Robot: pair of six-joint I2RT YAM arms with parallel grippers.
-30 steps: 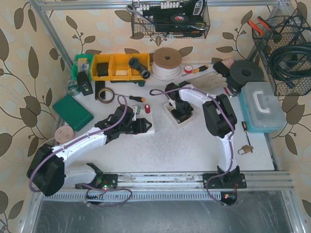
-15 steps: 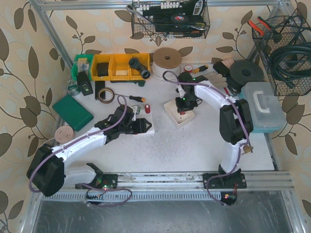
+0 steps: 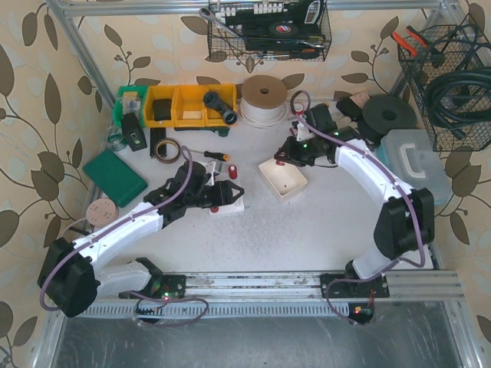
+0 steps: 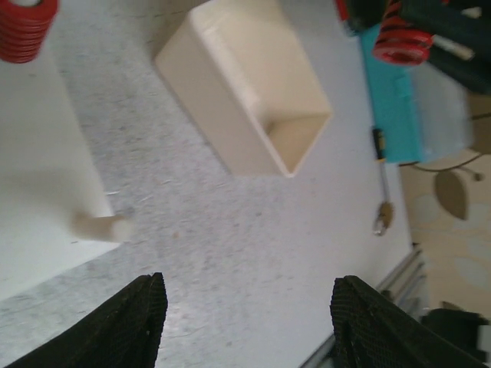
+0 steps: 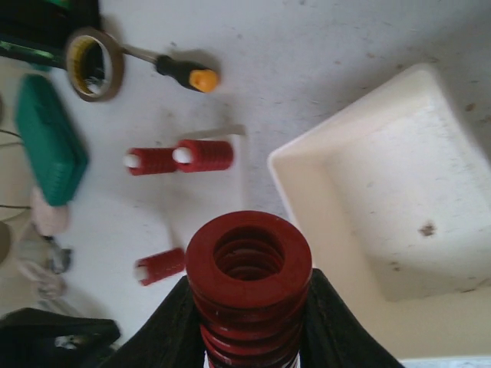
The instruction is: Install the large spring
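The large red spring [image 5: 249, 264] is clamped upright between the black fingers of my right gripper [image 5: 249, 307]. In the top view, that gripper [image 3: 287, 158] hangs over the far edge of the cream tray [image 3: 270, 170]. The white base plate [image 5: 211, 195] lies left of the tray and carries small red springs [image 5: 203, 156] on pegs. My left gripper [image 4: 249, 322] is open with nothing between its fingers. It hovers over the table next to the plate [image 3: 235, 204], and a bare white peg [image 4: 100, 225] shows in its view.
An orange-handled screwdriver [image 5: 184, 74], a tape roll [image 5: 93, 63] and a green case [image 5: 50, 149] lie left of the plate. Yellow bins [image 3: 188, 105] and a cable reel [image 3: 264, 98] line the back. A teal toolbox [image 3: 410, 165] sits right, and a padlock [image 3: 387, 236] lies in front of it.
My right gripper has risen out of the tray with the large spring and drawn back toward the far edge, its elbow swinging right. The left gripper has shifted slightly and stays open.
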